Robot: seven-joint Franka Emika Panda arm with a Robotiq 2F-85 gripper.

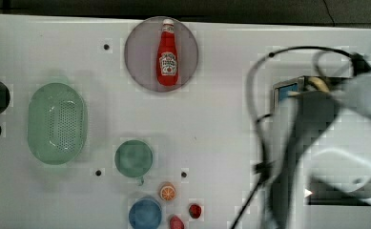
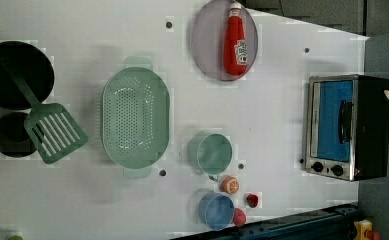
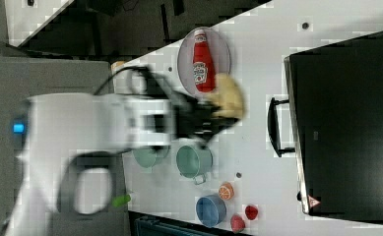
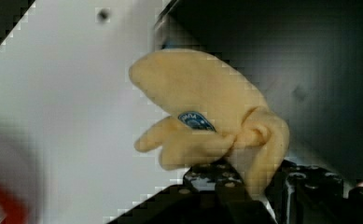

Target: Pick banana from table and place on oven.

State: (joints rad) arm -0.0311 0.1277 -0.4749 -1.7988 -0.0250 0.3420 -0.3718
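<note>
**Banana bunch carried in the air beside the oven**

Closest to the wrist camera we see the end effector [image 4: 244,186], its dark body clamped on the stem end of the banana [image 4: 202,107], a soft yellow bunch with a small blue sticker. From the stem the fruits fan away from the end effector, the long axis running slantwise across the line of the fingers, with the biggest fruit curving over two shorter ones. Beyond the bunch lie the white bench [image 4: 67,102] and the dark bulk of the oven [image 4: 282,42].

In the right view we see the banana [image 3: 229,101] held off the bench at the end of the blurred white arm [image 3: 80,137], its tips pointing toward the right view's top, while the oven [image 3: 346,128] stands to the right with its black top and metal handle. The bunch hangs between the ketchup bottle [image 3: 202,61] on its grey plate [image 3: 223,49] and the oven handle, not yet over the black top.

Farther out in the right view we find a green cup [image 3: 193,161], a blue cup [image 3: 210,210], an orange slice [image 3: 226,191] and two small red pieces [image 3: 251,212].

In the left view the oven [image 2: 347,127] sits at the bench's edge, and the green colander [image 2: 134,117] and green spatula [image 2: 52,130] lie well apart from it.
</note>
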